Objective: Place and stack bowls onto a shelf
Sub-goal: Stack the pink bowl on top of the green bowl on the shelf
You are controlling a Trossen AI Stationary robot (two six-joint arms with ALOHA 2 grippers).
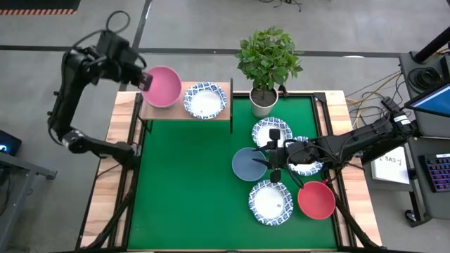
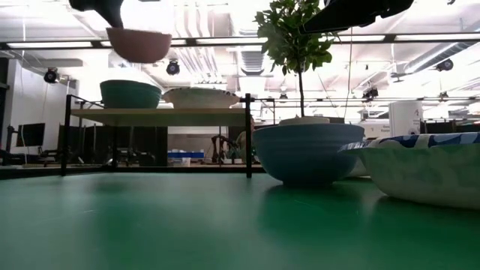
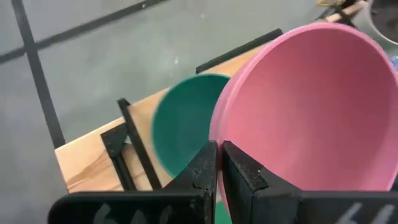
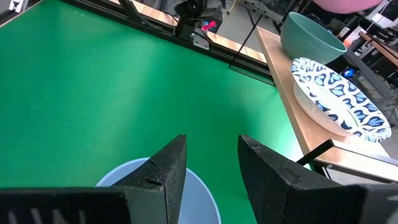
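My left gripper is shut on a pink bowl, held in the air over the left end of the shelf. A dark green bowl and a blue-patterned white bowl rest on their bases on the shelf board. My right gripper stands open at the right edge of the grey-blue bowl on the green table. In the right wrist view the gripper is over that bowl's rim; whether the fingers touch it I cannot tell. My left gripper pinches the pink bowl's rim between its two fingers, one finger inside the bowl and the other outside. The fingers come slanting down from the table's left side. The bowl is lifted clear and tilted, above the green bowl.
Three more patterned bowls and a red bowl sit on the table's right half. A potted plant stands at the far edge beside the shelf. The table's left half is bare green.
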